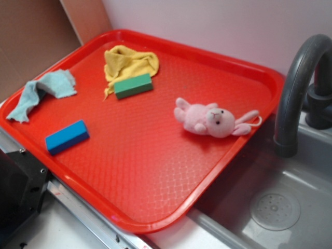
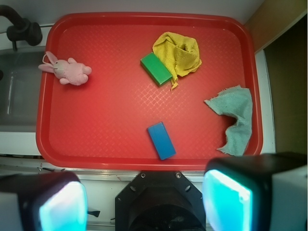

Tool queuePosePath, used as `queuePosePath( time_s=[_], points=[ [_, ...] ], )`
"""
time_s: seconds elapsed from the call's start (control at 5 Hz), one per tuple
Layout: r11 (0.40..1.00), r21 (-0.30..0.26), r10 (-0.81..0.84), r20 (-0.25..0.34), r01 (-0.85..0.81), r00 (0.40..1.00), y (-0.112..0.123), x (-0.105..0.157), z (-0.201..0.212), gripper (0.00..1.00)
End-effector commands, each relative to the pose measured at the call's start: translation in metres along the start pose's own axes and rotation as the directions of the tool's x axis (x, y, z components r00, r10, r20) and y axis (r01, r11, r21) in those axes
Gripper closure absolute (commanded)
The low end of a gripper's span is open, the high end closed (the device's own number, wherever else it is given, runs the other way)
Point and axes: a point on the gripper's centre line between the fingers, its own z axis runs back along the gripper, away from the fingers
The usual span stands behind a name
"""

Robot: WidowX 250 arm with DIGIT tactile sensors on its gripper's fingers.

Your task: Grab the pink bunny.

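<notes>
Pink bunny lies near the tray's edge on the sink side; claw open and empty, well clear of it.

The bunny is on its side on the red tray, ears trailing toward the rim by the sink, apart from the green block, blue block and both cloths. It looks like light, soft plush that should squash under pressure and not slip much, nothing fragile. Judged best hold: across the plump body or head, jaws straddling the width; the floppy ears and stubby limbs would likely fold or pull free. In the wrist view the two pads stand wide apart, low in frame, with nothing between.
</notes>
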Motion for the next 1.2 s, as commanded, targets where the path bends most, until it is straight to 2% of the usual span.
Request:
queuePosePath(
  time_s=[0.0, 0.2, 0.4, 0.6, 0.8, 1.0],
  points=[
    [1.0, 0.0, 0.0, 0.0, 0.0, 1.0, 0.0, 0.0, 0.0, 0.0],
    [1.0, 0.01, 0.022, 0.022, -0.022, 1.0, 0.006, 0.004, -0.004, 0.0],
    [0.998, 0.01, -0.059, 0.046, 0.059, 0.997, 0.015, 0.017, -0.02, 0.0],
    [0.975, 0.071, -0.218, 0.114, 0.211, 0.969, 0.018, 0.034, -0.036, 0.0],
    [0.917, 0.064, -0.399, 0.173, 0.394, 0.901, 0.009, 0.052, -0.048, 0.0],
    [0.851, 0.105, -0.525, 0.18, 0.514, 0.832, -0.018, 0.066, -0.057, 0.0]
  ],
)
